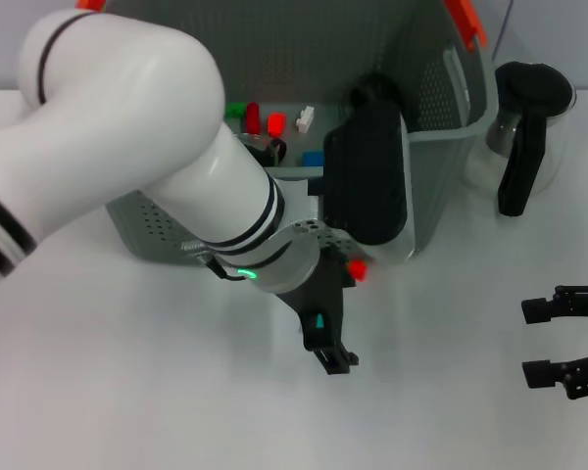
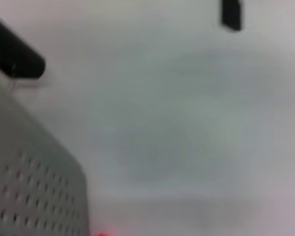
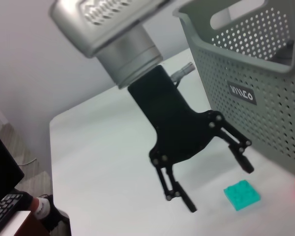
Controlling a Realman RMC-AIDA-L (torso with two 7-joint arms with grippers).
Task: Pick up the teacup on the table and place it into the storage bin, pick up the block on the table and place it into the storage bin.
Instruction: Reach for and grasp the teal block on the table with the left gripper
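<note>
Currently the left gripper hangs wide open and empty just above a teal block on the white table, beside the storage bin's front wall.

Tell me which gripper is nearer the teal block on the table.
Left. The left gripper hangs open right above and beside the teal block, in front of the storage bin. The right gripper sits open, far off at the table's right edge.
</note>
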